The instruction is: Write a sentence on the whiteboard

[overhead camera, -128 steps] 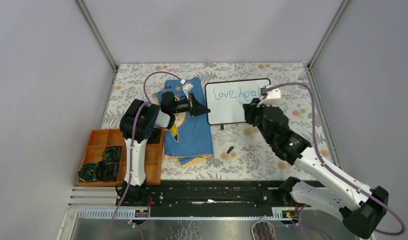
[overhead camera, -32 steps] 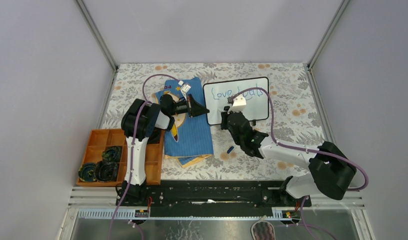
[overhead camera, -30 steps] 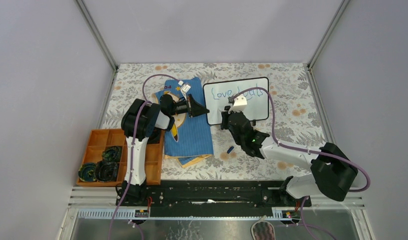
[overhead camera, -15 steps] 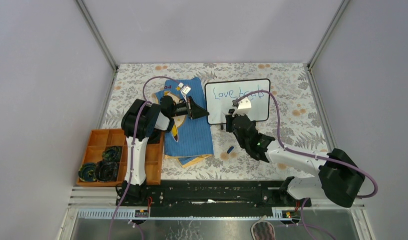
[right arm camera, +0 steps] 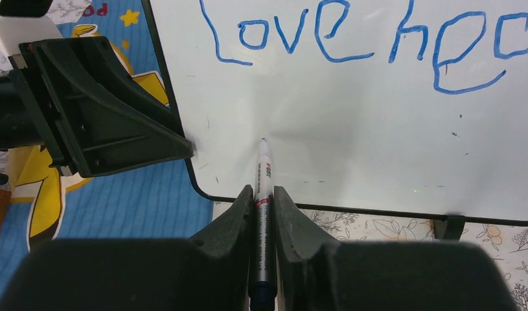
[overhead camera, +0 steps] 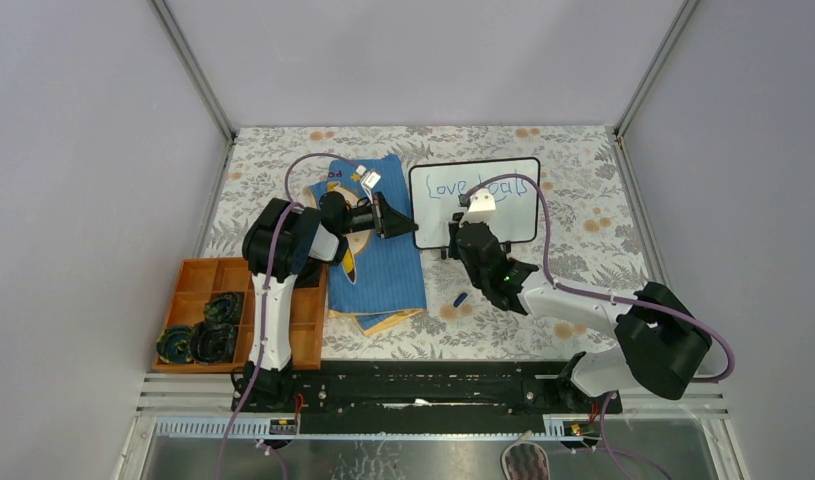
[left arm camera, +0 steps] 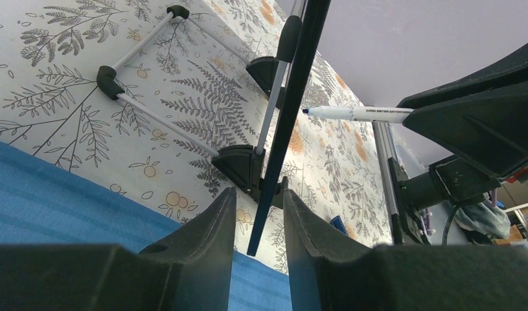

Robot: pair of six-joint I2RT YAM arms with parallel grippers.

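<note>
Overhead, the whiteboard (overhead camera: 518, 218) stands at the upper middle of the frame, with blue writing (overhead camera: 451, 187) along its top. The left gripper (overhead camera: 411, 224) is at its left edge, the right gripper (overhead camera: 461, 232) before its lower part. From the left wrist, the jaws stand parted around the board's edge, clear of it. From the right wrist, that gripper clenches a pen (right arm camera: 264, 170), its tip at the bare board, centre frame.

Even light; faint shadow on whiteboard (right arm camera: 378, 149); foreground seemingly soft.
</note>
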